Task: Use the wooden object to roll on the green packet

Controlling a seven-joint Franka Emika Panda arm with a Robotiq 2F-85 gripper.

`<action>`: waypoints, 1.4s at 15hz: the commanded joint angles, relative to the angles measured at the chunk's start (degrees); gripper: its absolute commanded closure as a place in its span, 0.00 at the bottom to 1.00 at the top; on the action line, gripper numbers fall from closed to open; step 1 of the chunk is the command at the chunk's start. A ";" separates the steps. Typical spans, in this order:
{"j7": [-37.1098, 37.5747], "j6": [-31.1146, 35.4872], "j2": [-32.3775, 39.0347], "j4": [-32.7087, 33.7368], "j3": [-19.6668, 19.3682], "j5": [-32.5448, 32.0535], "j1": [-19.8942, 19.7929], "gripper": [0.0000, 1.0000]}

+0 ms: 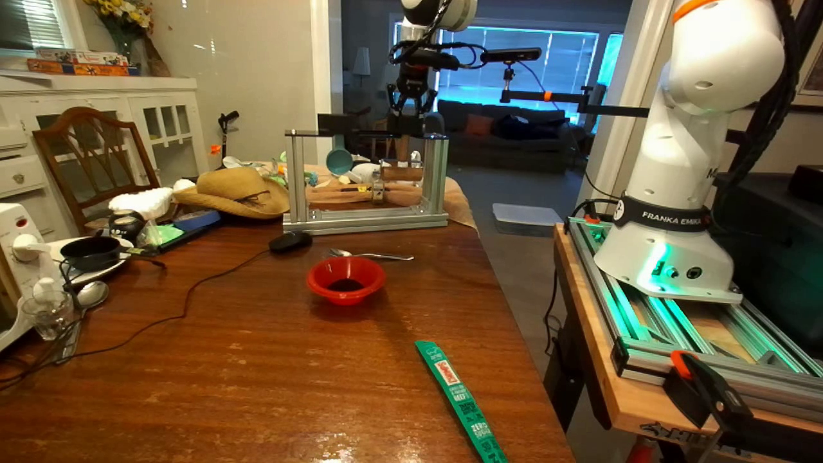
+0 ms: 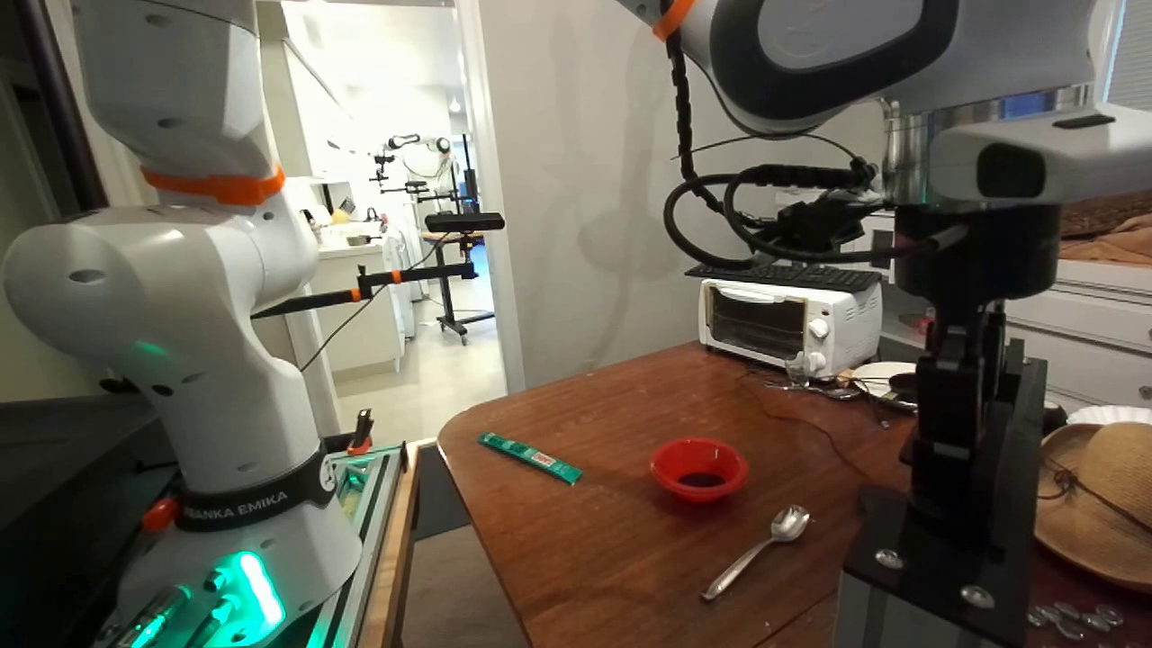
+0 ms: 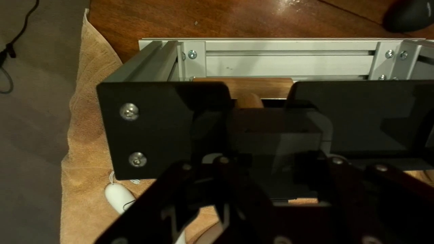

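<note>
Below the black end effector [image 1: 410, 110], which is at least partly open, though how far cannot be told for darkness, the brown wooden roller [image 3: 268, 87] is hung lengthwise along the silver metal rack [image 1: 365, 223], while the flat green packet [image 2: 531, 455] is laid well apart, near the rounded robot-side corner of the table [image 2: 612, 558].

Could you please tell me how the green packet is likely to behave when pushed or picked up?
The green packet looks narrow and flat, so a push would probably slide it across the shiny table rather than roll it. It is probably light, given its slim shape. Lifted by one end, such a long, thin strip may sag somewhat.
</note>
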 commanded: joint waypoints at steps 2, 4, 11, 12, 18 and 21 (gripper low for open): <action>-1.36 -1.38 2.10 3.36 0.05 1.33 0.06 0.78; -1.33 -2.46 2.40 3.93 -0.04 1.17 0.08 0.78; -0.90 -4.22 3.04 4.93 -0.04 1.01 0.25 0.78; -1.16 -3.89 2.94 4.76 0.00 1.19 0.19 0.78; -1.31 -3.43 2.25 4.21 0.22 2.07 0.22 0.14; -0.48 -3.49 0.97 3.44 0.37 1.93 0.60 0.00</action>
